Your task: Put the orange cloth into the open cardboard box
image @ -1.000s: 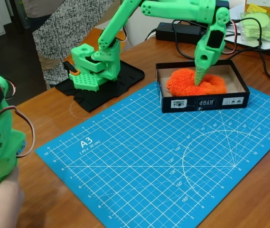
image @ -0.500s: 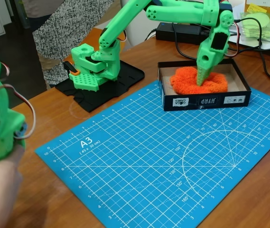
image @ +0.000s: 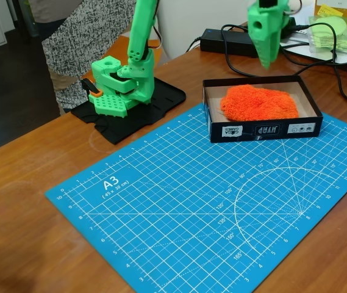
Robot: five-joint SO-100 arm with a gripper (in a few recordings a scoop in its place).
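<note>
Cloth lies bunched inside box, free of gripper. I see gripper hanging above box, fingers slightly apart, holding nothing. I judge placement done; clear height avoids snagging fluff.

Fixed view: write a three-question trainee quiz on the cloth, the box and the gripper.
1. True or false: the orange cloth lies inside the open cardboard box.
2. The gripper is: A) touching the cloth, B) raised above the box, C) resting on the blue cutting mat.
3. What do the fingers hold?

Key: 1 true. 2 B. 3 nothing; they are slightly apart, clear of the cloth.
</note>
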